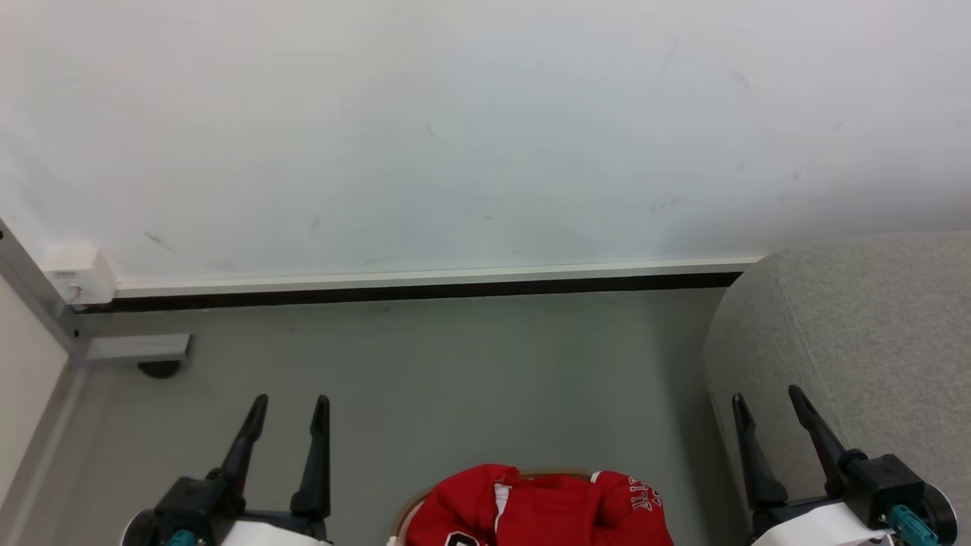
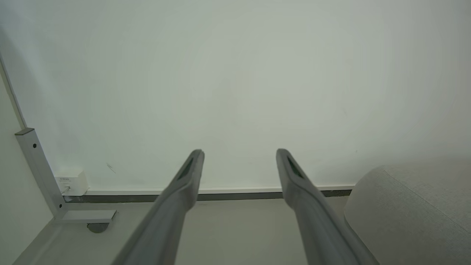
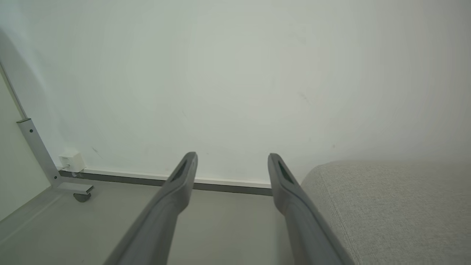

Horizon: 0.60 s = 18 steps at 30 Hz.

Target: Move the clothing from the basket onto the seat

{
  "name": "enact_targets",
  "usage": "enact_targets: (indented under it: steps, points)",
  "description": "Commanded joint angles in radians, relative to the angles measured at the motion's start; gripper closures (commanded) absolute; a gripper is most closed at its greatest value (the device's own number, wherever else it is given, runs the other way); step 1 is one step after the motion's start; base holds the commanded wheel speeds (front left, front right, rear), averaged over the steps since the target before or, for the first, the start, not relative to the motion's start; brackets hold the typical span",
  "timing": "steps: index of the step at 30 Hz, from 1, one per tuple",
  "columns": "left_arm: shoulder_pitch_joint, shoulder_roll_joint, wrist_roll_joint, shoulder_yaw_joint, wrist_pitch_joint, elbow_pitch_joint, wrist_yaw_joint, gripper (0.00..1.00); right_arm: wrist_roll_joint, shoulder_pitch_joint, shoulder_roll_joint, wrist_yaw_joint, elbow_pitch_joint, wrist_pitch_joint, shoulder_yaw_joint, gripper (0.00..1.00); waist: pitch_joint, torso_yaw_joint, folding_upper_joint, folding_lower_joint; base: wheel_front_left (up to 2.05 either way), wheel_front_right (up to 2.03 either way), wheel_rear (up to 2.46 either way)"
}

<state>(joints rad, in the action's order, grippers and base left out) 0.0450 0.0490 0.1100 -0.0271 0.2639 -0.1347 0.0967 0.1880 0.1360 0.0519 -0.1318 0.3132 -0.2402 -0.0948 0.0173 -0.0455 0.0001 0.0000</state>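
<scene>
The left gripper (image 1: 292,400) is hanging released at the lower left of the head view, its two dark fingers standing apart and grasping nothing, and the right gripper (image 1: 765,394) is doing the same at the lower right, fingers spread and empty. Between them, at the bottom edge of the head view, the clothing (image 1: 531,504) is lying bunched in the basket (image 1: 404,513): a bright red heap with white trim and some dark lettering, rising above the brown rim that is curving around it. Neither gripper is touching the heap or the basket. The seat (image 1: 857,326), light grey woven fabric with a rounded edge, is sitting to the right of the basket, and the right gripper's fingers are pointing up in front of its near corner. Grey floor (image 1: 455,379) is stretching out beyond the basket to a pale baseboard (image 1: 425,274) and a white wall (image 1: 455,114). At the far left a grey metal post (image 1: 45,311) is running down to the floor, with a small white box (image 1: 76,273) sitting just beside it.
</scene>
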Motion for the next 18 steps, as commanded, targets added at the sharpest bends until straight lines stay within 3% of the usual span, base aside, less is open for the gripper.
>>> enact_targets:
  steps: [1, 18]
  points:
    - [0.007, 0.003, 0.007, 0.001, 0.001, -0.005, 0.001, 0.0, 0.003, 0.005, -0.001, 0.002, -0.003, -0.008, 0.003, 0.0, -0.009, -0.011, -0.0001, 0.0, 0.0, 0.0, 0.0]
    - [0.109, 0.024, -0.033, -0.03, 0.001, -0.097, 0.018, 0.0, 0.028, 0.077, -0.003, 0.002, -0.045, -0.017, 0.009, 0.0, -0.187, -0.125, -0.0001, 0.0, 0.0, 0.0, 0.0]
